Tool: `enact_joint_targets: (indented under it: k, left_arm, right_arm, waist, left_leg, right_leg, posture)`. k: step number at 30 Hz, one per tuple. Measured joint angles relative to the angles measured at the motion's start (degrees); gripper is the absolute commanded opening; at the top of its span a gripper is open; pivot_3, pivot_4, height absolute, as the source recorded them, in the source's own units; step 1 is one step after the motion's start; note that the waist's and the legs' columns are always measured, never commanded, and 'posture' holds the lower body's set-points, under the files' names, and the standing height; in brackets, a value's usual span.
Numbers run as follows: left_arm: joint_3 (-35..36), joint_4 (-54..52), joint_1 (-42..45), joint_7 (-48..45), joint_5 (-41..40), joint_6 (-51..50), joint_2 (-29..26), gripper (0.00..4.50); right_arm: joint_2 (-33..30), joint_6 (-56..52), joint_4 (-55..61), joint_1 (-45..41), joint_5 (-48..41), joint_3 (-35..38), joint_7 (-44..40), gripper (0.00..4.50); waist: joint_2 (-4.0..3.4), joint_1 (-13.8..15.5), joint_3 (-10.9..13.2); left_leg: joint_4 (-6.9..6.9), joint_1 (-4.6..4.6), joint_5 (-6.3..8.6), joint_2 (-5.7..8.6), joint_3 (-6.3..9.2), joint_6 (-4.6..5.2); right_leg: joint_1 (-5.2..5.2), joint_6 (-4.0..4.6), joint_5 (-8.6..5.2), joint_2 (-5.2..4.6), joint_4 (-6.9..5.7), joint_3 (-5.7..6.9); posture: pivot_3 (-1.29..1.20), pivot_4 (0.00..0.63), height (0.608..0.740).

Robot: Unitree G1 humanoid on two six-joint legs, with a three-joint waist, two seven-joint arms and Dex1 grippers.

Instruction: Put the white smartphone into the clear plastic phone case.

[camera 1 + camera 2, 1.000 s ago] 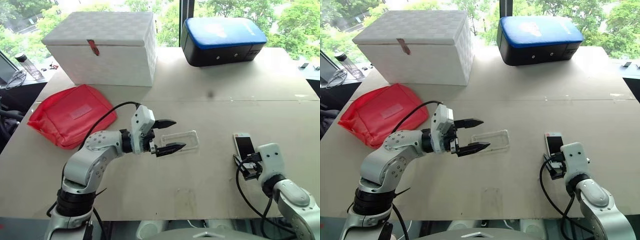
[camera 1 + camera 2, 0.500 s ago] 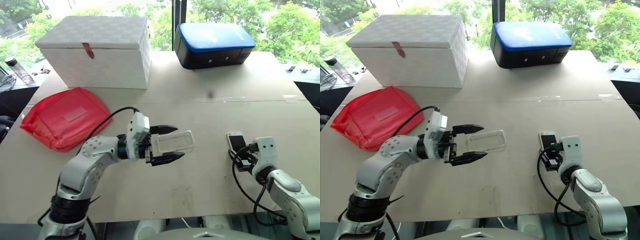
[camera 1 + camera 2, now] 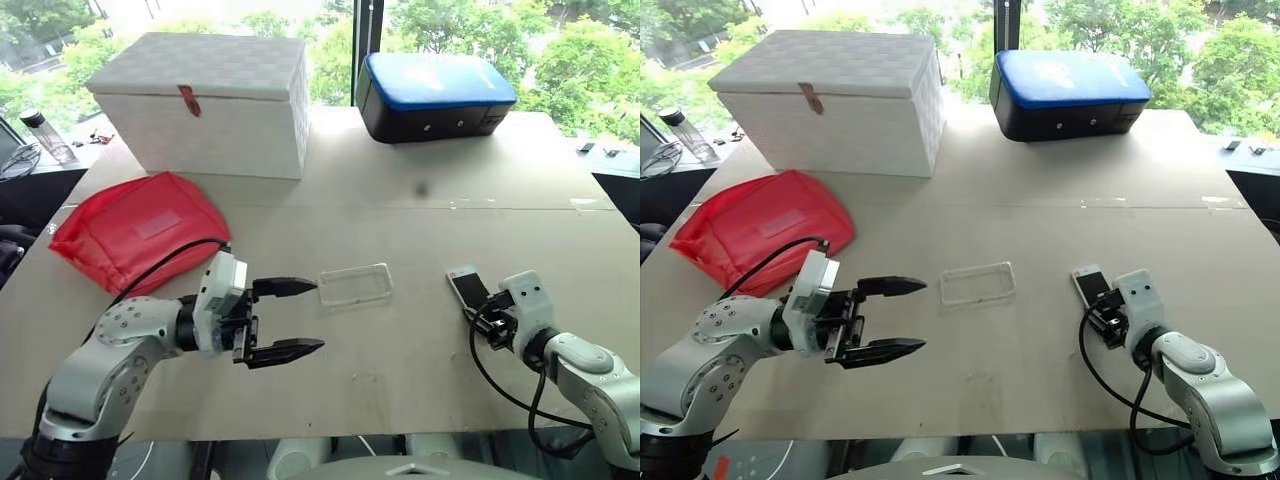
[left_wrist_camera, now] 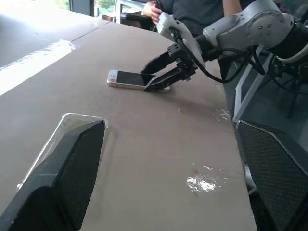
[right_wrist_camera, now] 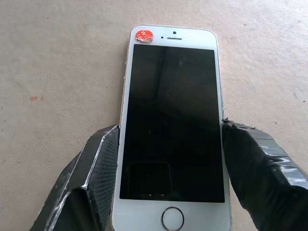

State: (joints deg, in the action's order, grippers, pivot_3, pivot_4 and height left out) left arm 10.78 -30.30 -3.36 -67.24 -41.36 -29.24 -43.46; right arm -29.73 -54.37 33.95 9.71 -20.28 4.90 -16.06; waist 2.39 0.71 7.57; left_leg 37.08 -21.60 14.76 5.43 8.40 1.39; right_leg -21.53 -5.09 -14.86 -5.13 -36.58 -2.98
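No legible text, brand name, number or sign appears on any surface. The white phone, at the centre of the right wrist frame, carries a small red round sticker at its upper left corner; white marks on the sticker are too small to read. The blue-topped case, at the upper right of the left eye frame, bears a faint pale mark on its lid, not readable. The red pouch, at the left of that frame, shows a blank pale patch.
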Motion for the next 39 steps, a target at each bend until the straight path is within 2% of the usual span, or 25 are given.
enact_joint_targets:
  k: [7,10,13,18,21,26,30,39]
  left_arm:
    - [-0.2,-3.3,-2.5,6.0,0.0,0.6,3.4,4.5]
    - [0.0,-5.0,-4.9,9.6,0.5,1.1,5.0,4.5]
    - [1.6,-7.1,-9.2,13.4,0.6,1.2,6.3,4.5]
    - [3.1,-9.9,-14.0,17.2,0.7,1.7,7.4,4.5]
    - [3.4,-9.9,-16.2,18.6,2.0,3.3,7.6,4.5]
    - [5.1,-10.2,-19.1,19.9,2.7,4.6,7.6,4.5]
    - [6.4,-13.1,-26.1,20.6,3.3,6.4,8.5,4.5]
    - [6.9,-13.5,-30.8,20.2,4.2,9.2,9.4,4.5]
  right_arm:
    - [-2.2,3.2,-2.5,0.4,-3.1,3.7,-7.6,2.81]
    - [-5.1,3.3,-3.8,-3.4,-7.0,4.4,-14.8,2.81]
    - [-7.8,3.7,-3.9,-9.6,-9.2,-0.4,-20.8,2.81]
    - [-12.9,9.7,-6.0,-17.4,-6.8,-4.2,-26.9,2.8]
    - [-13.8,18.3,-10.3,-21.1,-1.8,-10.5,-31.8,2.8]
    - [-12.8,24.0,-14.1,-27.4,1.4,-18.4,-38.7,2.8]
    - [-10.3,29.0,-19.9,-35.3,7.1,-26.1,-43.4,2.8]
    - [-7.3,36.1,-28.9,-44.6,14.6,-32.6,-49.9,2.8]
  waist:
    - [-0.23,0.1,0.2]
    - [-0.54,-0.6,0.6]
    - [-1.4,-1.3,1.2]
    - [-1.45,-0.6,1.3]
    - [-1.45,-0.6,1.3]
    - [-1.44,-0.6,1.3]
    - [-1.43,-1.0,1.3]
    - [-1.44,-1.0,1.3]
  left_leg:
    - [-0.01,-0.05,0.01,-0.02,-0.01,-0.01]
    - [-0.1,-0.12,-0.04,-0.09,-0.08,0.07]
    - [-0.35,-0.23,-0.13,-0.1,-0.15,0.22]
    - [-0.69,-0.53,-0.24,-0.06,-0.03,-0.11]
    - [-0.7,-0.68,-0.2,-0.03,-0.07,-0.18]
    - [-0.65,-1.11,-0.2,0.0,-0.09,-0.18]
    - [-0.66,-1.11,-0.2,-0.05,-0.07,-0.19]
    - [-0.64,-1.1,-0.2,-0.04,-0.01,-0.19]
  right_leg:
    - [-0.05,0.0,0.0,0.0,0.03,0.03]
    - [-0.18,0.01,0.02,-0.07,0.07,-0.02]
    - [-0.37,-0.16,0.14,-0.22,0.1,-0.06]
    - [-0.7,-0.03,0.09,-0.11,0.45,0.21]
    - [-0.71,-0.03,0.1,-0.13,0.74,0.18]
    - [-1.18,-0.02,0.14,-0.15,0.69,0.15]
    - [-1.18,0.05,0.18,-0.1,0.67,0.19]
    - [-1.17,0.14,0.25,-0.08,0.65,0.27]
  posture:
    - [0.0,0.15,0.74]
    - [0.0,0.15,0.74]
    - [0.0,0.15,0.74]
    - [0.0,0.15,0.74]
    - [0.0,0.15,0.74]
    - [0.0,0.15,0.74]
    - [0.0,0.15,0.74]
    - [0.0,0.15,0.74]
